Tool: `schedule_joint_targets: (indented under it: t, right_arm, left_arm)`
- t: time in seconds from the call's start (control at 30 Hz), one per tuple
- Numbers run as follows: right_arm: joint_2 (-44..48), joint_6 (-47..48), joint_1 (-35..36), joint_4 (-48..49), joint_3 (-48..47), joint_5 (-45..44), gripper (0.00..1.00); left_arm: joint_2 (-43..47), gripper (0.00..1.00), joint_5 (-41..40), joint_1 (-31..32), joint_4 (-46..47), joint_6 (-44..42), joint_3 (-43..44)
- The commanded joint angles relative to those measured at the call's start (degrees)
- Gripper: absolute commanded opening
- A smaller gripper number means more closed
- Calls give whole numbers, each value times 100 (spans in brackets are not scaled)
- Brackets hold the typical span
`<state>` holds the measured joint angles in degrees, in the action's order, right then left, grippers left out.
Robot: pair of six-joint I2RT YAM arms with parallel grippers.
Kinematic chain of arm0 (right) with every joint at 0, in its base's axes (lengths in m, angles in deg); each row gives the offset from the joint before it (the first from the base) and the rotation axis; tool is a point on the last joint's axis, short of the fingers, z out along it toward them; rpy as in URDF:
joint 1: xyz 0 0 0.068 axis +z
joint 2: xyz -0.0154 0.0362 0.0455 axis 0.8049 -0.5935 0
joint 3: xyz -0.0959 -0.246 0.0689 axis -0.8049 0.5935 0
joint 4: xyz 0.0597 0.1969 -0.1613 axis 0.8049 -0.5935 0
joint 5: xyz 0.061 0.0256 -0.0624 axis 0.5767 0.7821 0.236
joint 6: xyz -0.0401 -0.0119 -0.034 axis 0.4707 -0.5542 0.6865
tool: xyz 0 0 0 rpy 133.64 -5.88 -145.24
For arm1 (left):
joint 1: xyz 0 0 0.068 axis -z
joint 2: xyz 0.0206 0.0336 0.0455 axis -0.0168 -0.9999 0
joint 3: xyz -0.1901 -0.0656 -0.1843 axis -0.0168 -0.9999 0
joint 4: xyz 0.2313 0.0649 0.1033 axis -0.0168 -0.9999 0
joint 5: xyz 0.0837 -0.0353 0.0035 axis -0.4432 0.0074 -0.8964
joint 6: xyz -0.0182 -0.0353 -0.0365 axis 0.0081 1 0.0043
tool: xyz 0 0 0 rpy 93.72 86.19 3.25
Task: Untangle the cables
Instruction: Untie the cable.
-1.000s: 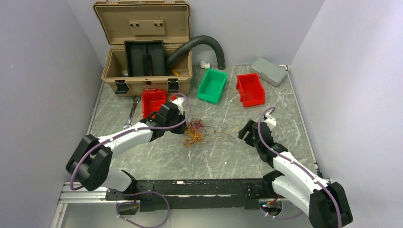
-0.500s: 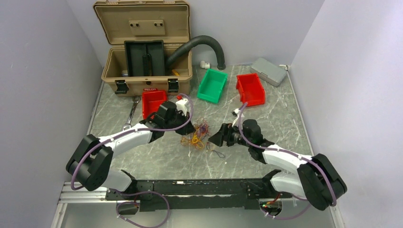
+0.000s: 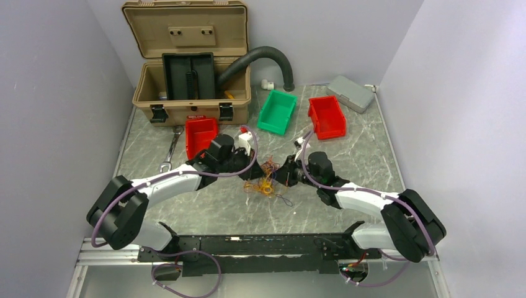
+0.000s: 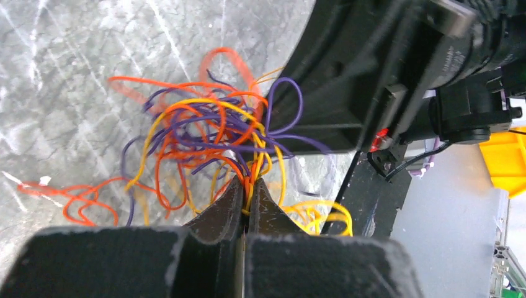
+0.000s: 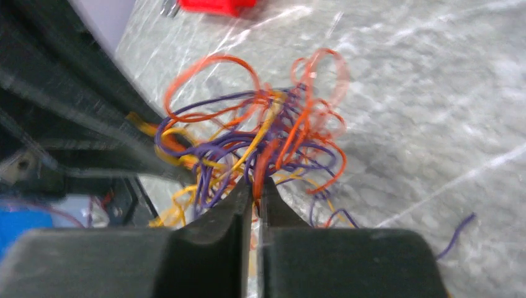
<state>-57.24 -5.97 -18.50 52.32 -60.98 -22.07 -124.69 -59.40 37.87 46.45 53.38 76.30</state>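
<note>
The cables (image 3: 267, 178) are a small tangle of thin orange, yellow and purple wires on the marble table, midway between my two grippers. My left gripper (image 3: 254, 170) reaches the tangle from the left. In the left wrist view it (image 4: 248, 186) is shut on a pinch of orange and yellow strands, and the cables (image 4: 211, 130) fan out beyond its tips. My right gripper (image 3: 284, 174) meets the tangle from the right. In the right wrist view it (image 5: 255, 186) is shut on orange strands of the cables (image 5: 267, 133). A loose purple strand (image 3: 284, 200) lies just in front of the tangle.
An open tan toolbox (image 3: 192, 99) with a black hose (image 3: 267, 56) stands at the back left. A red bin (image 3: 200, 133) and a wrench (image 3: 170, 152) lie behind the left arm. A green bin (image 3: 277, 112), another red bin (image 3: 326, 116) and a grey box (image 3: 350, 92) sit at the back right.
My right arm swung left from the right side to the tangle and shut on it. My left gripper rose a little and moved right, and the tangle shifted right with it.
</note>
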Motion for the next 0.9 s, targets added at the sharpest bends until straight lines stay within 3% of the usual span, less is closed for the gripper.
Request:
schedule_joint_targets:
  t: [0.0,0.07,0.13,0.23,0.4,0.53,0.77,0.87]
  right_arm:
    - [208,-227,31,-688,-268,-1618,0]
    - [562,-485,22,-1510,-274,-2870,0]
    - [855,-954,24,-2316,-249,-4125,0]
    - [1454,-1463,19,-3259,-177,-5482,0]
    - [2237,-2228,7,-4300,-44,-6885,0]
    - [2465,-2797,-4,-5025,-92,-7477,0]
    - [2011,-2848,-11,-5534,-575,-7738,2]
    - [1914,-2190,-14,-5214,-643,-7560,58]
  left_arm:
    - [103,0,62,129,355,-31,-9]
    - [237,0,-762,133,-280,-18,101]
    - [380,0,-2553,114,-1260,135,245]
    - [667,0,-4066,45,-2173,482,256]
    - [1120,0,-4443,-70,-2188,526,-23]
    - [1096,0,-4850,-85,-2587,748,94]
    - [1221,0,-5245,-80,-2829,857,157]
    - [1252,0,-5107,-83,-2765,680,173]
